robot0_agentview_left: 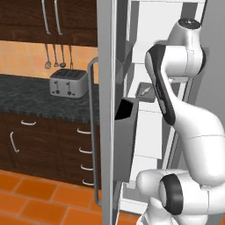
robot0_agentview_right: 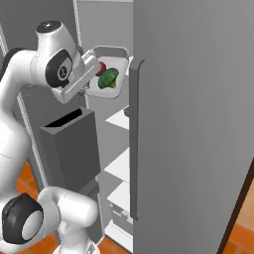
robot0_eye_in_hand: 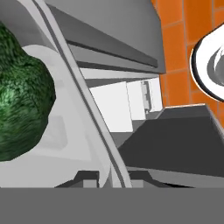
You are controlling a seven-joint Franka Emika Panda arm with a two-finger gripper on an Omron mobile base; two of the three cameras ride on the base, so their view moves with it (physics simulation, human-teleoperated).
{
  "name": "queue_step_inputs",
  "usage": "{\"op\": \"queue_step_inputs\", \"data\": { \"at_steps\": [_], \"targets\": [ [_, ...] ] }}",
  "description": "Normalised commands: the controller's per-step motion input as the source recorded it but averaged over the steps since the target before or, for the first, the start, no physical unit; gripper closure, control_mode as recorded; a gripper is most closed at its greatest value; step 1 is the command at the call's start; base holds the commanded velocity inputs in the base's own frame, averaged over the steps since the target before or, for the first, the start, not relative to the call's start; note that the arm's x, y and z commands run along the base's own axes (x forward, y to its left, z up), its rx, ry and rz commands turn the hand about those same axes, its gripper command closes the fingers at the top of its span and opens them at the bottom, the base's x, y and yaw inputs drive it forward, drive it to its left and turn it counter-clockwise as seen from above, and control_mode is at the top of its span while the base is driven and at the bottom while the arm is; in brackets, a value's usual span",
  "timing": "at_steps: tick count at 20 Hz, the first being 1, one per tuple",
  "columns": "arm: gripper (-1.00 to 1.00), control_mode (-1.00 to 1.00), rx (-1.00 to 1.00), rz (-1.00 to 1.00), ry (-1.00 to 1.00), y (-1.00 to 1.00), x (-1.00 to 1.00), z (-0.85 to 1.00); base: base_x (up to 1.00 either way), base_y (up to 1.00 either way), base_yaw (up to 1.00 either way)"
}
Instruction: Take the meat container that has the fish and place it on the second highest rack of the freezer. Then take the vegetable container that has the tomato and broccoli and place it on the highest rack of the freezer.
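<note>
My gripper (robot0_agentview_right: 91, 82) is shut on the rim of the vegetable container (robot0_agentview_right: 113, 55), a grey tray holding the red tomato (robot0_agentview_right: 101, 67) and the green broccoli (robot0_agentview_right: 108, 78). The tray hangs tilted, high inside the open freezer (robot0_agentview_right: 193, 124). In the hand view the broccoli (robot0_eye_in_hand: 19, 96) looms at the left, and the tray's rim (robot0_eye_in_hand: 83, 96) runs diagonally down into my gripper (robot0_eye_in_hand: 113, 177). The meat container (robot0_agentview_left: 141, 93) with the silvery fish (robot0_agentview_left: 145, 91) rests on a white shelf lower down, partly hidden behind my arm. I cannot tell which shelf is the highest rack.
The open freezer door (robot0_agentview_left: 107, 110) with its bar handle (robot0_agentview_left: 92, 132) and dark door bin (robot0_agentview_left: 126, 136) stands left of my arm. More white shelves (robot0_agentview_right: 121, 166) lie below. A toaster (robot0_agentview_left: 68, 82) sits on the dark counter (robot0_agentview_left: 26, 99) at the left.
</note>
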Motion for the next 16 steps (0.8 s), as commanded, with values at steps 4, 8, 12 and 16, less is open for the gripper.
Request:
{"op": "queue_step_inputs", "data": {
  "at_steps": [4, 8, 12, 16],
  "targets": [
    [1.00, -1.00, 0.00, 0.00, 0.00, -0.33, 0.49, -0.04, 0.00, 0.00, 0.00],
    [1.00, -1.00, 0.00, 0.00, 0.00, -0.18, 0.65, -0.03, 0.00, 0.00, 0.00],
    [1.00, -1.00, 0.00, 0.00, 0.00, -0.10, 0.67, 0.16, 0.00, 0.00, 0.00],
    [1.00, -1.00, 0.00, 0.00, 0.02, -0.04, 0.73, 0.06, 0.00, 0.00, 0.00]
  ]
}}
